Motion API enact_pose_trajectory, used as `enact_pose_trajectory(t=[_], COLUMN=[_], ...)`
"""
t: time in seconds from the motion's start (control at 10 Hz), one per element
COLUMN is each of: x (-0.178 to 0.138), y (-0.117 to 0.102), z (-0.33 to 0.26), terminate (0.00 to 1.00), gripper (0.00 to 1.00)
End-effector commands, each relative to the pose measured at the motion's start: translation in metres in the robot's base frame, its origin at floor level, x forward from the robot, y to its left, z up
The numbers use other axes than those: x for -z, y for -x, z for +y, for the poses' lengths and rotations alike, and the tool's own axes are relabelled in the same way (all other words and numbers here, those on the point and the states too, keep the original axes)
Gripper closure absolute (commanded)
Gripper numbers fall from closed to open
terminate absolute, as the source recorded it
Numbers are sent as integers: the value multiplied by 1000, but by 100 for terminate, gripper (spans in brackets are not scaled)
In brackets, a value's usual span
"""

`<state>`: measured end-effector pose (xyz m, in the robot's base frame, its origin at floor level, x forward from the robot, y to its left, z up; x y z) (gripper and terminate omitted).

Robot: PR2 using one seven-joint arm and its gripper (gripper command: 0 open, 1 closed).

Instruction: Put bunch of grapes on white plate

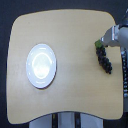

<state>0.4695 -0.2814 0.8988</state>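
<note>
The bunch of grapes [104, 59], dark purple with a green stem end at its top, lies on the wooden table [75, 45] near the exterior view's right edge. My gripper [102, 43] reaches in from the right and sits at the stem end of the bunch. Its fingers are blurred, so I cannot make out whether they are open or closed on the stem. The white plate [41, 65] rests on the table at the exterior view's left, well apart from the grapes, with nothing on it.
The grey arm [119, 35] enters from the upper right corner. The table's right edge runs close beside the grapes. A pale stand [67, 120] shows below the table's front edge.
</note>
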Motion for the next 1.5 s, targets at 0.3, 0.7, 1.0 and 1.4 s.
enact_pose_trajectory(t=[0.3, 0.7, 1.0, 1.4], x=[24, 57, 88, 127], y=[-9, -19, -16, -12], z=[16, 31, 39, 36], terminate=[0, 0, 0, 0], gripper=[0, 0, 0, 0])
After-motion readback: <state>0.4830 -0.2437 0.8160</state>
